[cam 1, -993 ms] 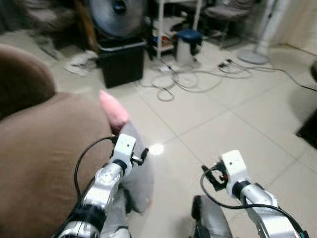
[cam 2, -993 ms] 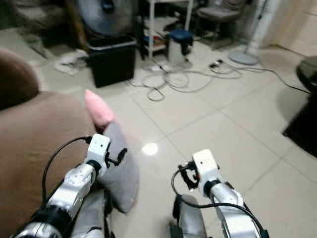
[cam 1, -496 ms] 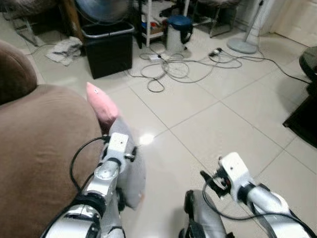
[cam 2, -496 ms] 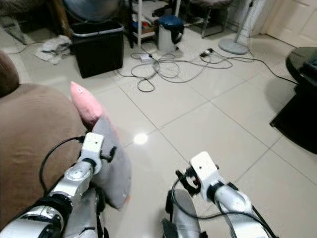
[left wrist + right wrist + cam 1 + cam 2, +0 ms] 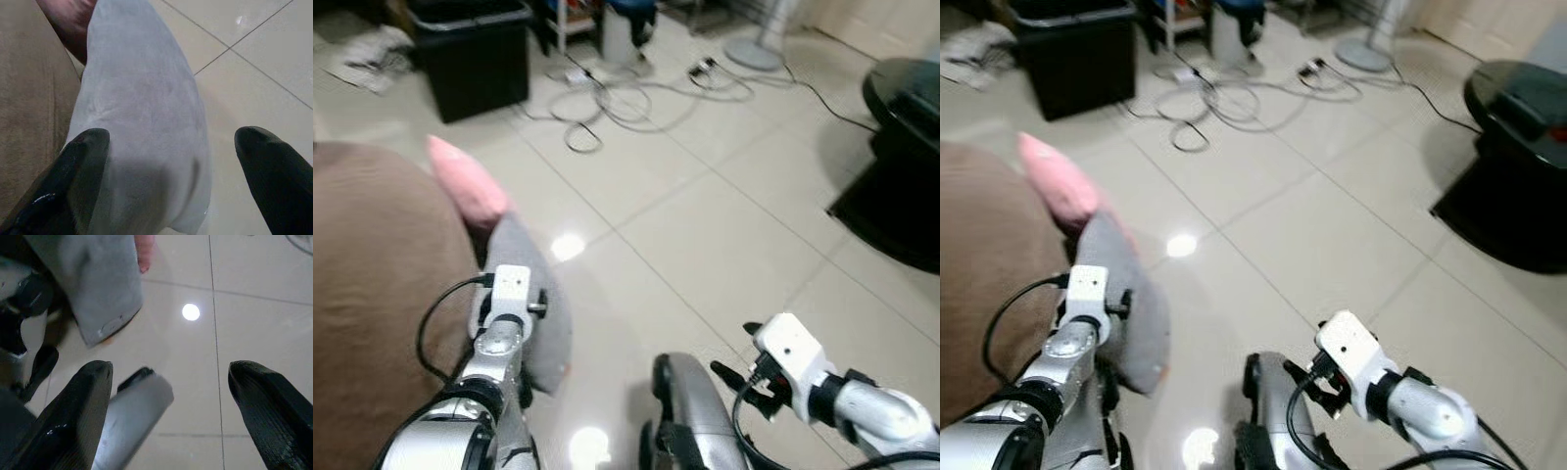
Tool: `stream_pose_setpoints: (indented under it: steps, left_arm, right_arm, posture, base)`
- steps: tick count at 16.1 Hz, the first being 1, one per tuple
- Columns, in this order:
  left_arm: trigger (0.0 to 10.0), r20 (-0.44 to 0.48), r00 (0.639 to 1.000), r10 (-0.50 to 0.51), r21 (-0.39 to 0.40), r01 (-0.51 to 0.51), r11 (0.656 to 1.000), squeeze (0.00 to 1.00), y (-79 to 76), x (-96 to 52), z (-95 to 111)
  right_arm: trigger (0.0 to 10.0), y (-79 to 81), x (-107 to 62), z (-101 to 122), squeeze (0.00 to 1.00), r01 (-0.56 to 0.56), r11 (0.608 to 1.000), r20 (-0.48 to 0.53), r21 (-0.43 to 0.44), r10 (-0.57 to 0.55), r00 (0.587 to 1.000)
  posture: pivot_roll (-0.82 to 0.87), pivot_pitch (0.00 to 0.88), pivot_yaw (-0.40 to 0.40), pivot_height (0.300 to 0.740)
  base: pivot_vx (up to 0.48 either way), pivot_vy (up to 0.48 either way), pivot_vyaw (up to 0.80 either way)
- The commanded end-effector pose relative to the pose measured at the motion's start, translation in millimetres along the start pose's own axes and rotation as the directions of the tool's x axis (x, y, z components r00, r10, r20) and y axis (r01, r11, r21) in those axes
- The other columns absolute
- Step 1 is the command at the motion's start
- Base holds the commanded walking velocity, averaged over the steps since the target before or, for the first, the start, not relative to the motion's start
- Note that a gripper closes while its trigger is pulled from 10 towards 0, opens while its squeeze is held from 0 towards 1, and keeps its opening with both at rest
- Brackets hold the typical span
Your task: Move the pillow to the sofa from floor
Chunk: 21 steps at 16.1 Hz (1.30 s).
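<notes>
Tiled floor (image 5: 724,235) runs open from the middle out to 3 o'clock. Brown sofa (image 5: 372,264) walls off 9 o'clock; grey pillow (image 5: 524,294) stands on edge against its side, lower corner on the tile, pink pillow (image 5: 465,181) wedged just above it. Left gripper (image 5: 171,191) hangs over the grey pillow, fingers apart, not clamped. Cables (image 5: 617,98) at 12, black bin (image 5: 475,59) between 10 and 11. Right gripper (image 5: 168,426) spread wide over bare tile. Black table (image 5: 901,147) blocks 2 o'clock. Since a second ago the camera swung right; table now in view.
</notes>
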<state>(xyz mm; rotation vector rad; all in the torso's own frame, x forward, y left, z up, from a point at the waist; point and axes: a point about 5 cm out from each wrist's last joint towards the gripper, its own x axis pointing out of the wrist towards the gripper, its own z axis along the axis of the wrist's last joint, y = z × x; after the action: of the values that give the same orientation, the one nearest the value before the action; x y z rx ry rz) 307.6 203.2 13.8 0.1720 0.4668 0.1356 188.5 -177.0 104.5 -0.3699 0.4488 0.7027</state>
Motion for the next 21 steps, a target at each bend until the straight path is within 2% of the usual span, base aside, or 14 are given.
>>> stream_pose_setpoints:
  steps: [1, 4, 6, 7, 9, 12, 14, 15, 16, 17, 18, 19, 20, 21]
  left_arm:
    - [10.0, 0.02, 0.997, 0.068, -0.003, -0.068, 0.998, 1.0, 9.5, 1.8, 5.6]
    - [10.0, 0.044, 0.993, 0.108, 0.031, -0.11, 0.993, 1.0, 24.0, 4.1, 13.8]
    - [10.0, 0.055, 0.987, 0.149, 0.11, -0.155, 0.982, 1.0, 35.8, 3.9, 14.7]
    - [10.0, 0.057, 0.986, 0.155, 0.118, -0.161, 0.98, 1.0, 37.3, 3.7, 14.7]
    - [10.0, 0.017, 0.987, 0.159, 0.199, -0.159, 0.967, 1.0, 44.6, 1.3, 4.0]
    - [10.0, -0.045, 0.985, 0.164, 0.2, -0.152, 0.968, 1.0, 51.5, -3.2, -11.6]
    - [10.0, -0.097, 0.979, 0.18, 0.151, -0.164, 0.975, 1.0, 57.7, -7.6, -24.6]
    - [10.0, -0.116, 0.976, 0.183, 0.139, -0.166, 0.976, 0.89, 59.4, -9.3, -29.3]
    - [10.0, -0.139, 0.974, 0.178, 0.13, -0.16, 0.978, 0.59, 60.7, -11.3, -35.0]
    - [10.0, -0.154, 0.974, 0.168, 0.125, -0.15, 0.981, 0.4, 60.4, -12.5, -38.6]
    - [10.0, -0.166, 0.974, 0.154, 0.114, -0.137, 0.984, 0.28, 59.0, -13.3, -41.2]
    - [10.0, -0.172, 0.975, 0.141, 0.103, -0.125, 0.987, 0.21, 57.7, -13.6, -42.6]
    - [10.0, -0.182, 0.98, 0.085, 0.043, -0.078, 0.996, 0.0, 50.6, -13.7, -44.7]
    - [10.0, -0.181, 0.983, 0.023, 0.01, -0.021, 1.0, 0.0, 42.2, -13.6, -45.4]
  right_arm:
    - [10.0, -0.4, -14.6, 5.5, 0.0, -0.017, 1.0, -0.005, -0.008, 0.017, 1.0]
    - [10.0, 8.6, -26.7, 6.3, 0.0, -0.062, 0.998, -0.03, -0.015, 0.061, 0.998]
    - [10.0, 10.5, -28.9, 9.5, 0.0, -0.062, 0.998, -0.03, -0.014, 0.062, 0.998]
    - [10.0, 10.9, -29.6, 10.4, 0.0, -0.062, 0.998, -0.031, -0.013, 0.062, 0.998]
    - [10.0, 14.5, -30.3, 13.5, 0.0, -0.077, 0.997, -0.027, -0.002, 0.077, 0.997]
    - [10.0, 19.2, -32.3, 14.5, 0.0, -0.109, 0.994, -0.034, 0.007, 0.109, 0.993]
    - [10.0, 15.6, -35.9, 12.8, 0.0, -0.105, 0.994, -0.042, 0.011, 0.105, 0.994]
    - [10.0, 15.6, -37.4, 12.7, 0.0, -0.107, 0.994, -0.045, 0.013, 0.108, 0.993]
    - [10.0, 16.6, -38.1, 13.4, 0.0, -0.119, 0.993, -0.048, 0.012, 0.119, 0.992]
    - [10.0, 17.3, -38.3, 14.3, 0.0, -0.13, 0.991, -0.05, 0.008, 0.131, 0.99]
    - [10.0, 17.8, -38.5, 15.5, 0.0, -0.139, 0.99, -0.05, 0.005, 0.139, 0.989]
    - [10.0, 18.5, -38.9, 16.4, 0.0, -0.142, 0.99, -0.047, 0.005, 0.142, 0.989]
    - [10.0, 19.1, -39.4, 18.8, 0.0, -0.146, 0.989, -0.041, 0.006, 0.146, 0.988]
    - [10.0, 18.8, -39.3, 21.3, 0.0, -0.148, 0.989, -0.037, 0.004, 0.148, 0.988]
  posture:
    - [-0.37, 0.189, -0.187, 0.579]
    - [-0.38, 0.195, -0.209, 0.579]
    - [-0.39, 0.202, -0.216, 0.579]
    - [-0.39, 0.202, -0.216, 0.579]
    - [-0.39, 0.206, -0.214, 0.579]
    - [-0.39, 0.203, -0.211, 0.579]
    - [-0.39, 0.2, -0.209, 0.579]
    - [-0.39, 0.2, -0.209, 0.579]
    - [-0.39, 0.197, -0.211, 0.579]
    - [-0.38, 0.191, -0.212, 0.579]
    - [-0.38, 0.19, -0.213, 0.579]
    - [-0.38, 0.19, -0.213, 0.579]
    - [-0.37, 0.189, -0.214, 0.579]
    - [-0.37, 0.188, -0.214, 0.579]
  base:
    - [0.0, 0.0, 0.0]
    - [0.0, 0.0, 0.0]
    - [0.0, 0.0, 0.0]
    - [0.0, 0.0, 0.0]
    - [0.0, 0.0, 0.0]
    - [0.0, 0.0, 0.0]
    - [0.0, 0.0, 0.0]
    - [0.0, 0.0, 0.0]
    - [0.0, 0.0, 0.0]
    - [0.0, 0.0, 0.0]
    - [0.0, 0.0, 0.0]
    - [0.0, 0.0, 0.0]
    - [0.0, 0.0, 0.0]
    - [0.0, 0.0, 0.0]
